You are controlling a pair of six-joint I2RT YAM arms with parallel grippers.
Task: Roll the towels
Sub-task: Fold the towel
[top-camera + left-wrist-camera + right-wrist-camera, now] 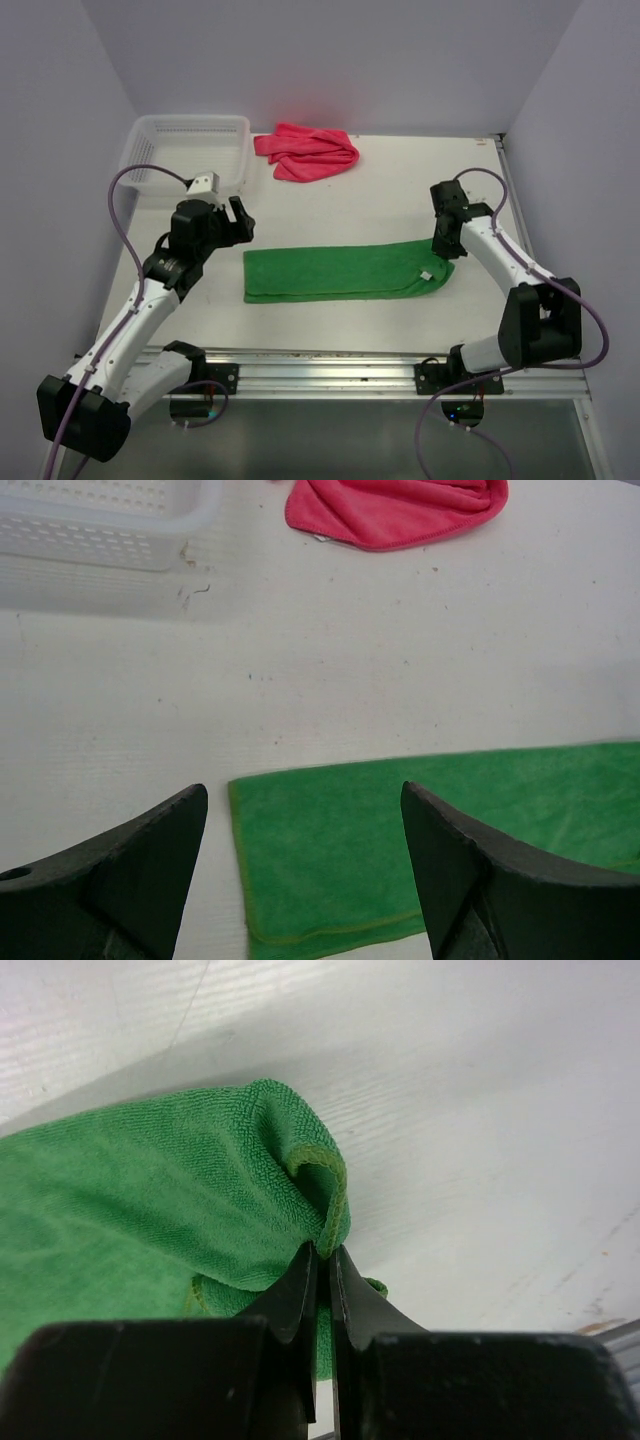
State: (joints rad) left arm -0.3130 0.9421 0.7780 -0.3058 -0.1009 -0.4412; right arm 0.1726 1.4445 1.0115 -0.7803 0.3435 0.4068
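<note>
The green towel (340,272) lies flat as a long strip across the middle of the table. My right gripper (443,250) is shut on its right end; in the right wrist view the hemmed edge of the green towel (180,1190) is pinched between the jaws of the right gripper (325,1255) and bunches up. My left gripper (238,222) hovers open just above and behind the strip's left end, with the green towel (400,850) showing between its spread fingers (140,870). The pink-red towel (307,151) lies crumpled at the back; the left wrist view shows the pink-red towel (395,510) too.
A white mesh basket (185,150) stands at the back left, its wall (100,525) seen from the left wrist. Walls close the table at the back and sides. A metal rail (330,365) runs along the near edge.
</note>
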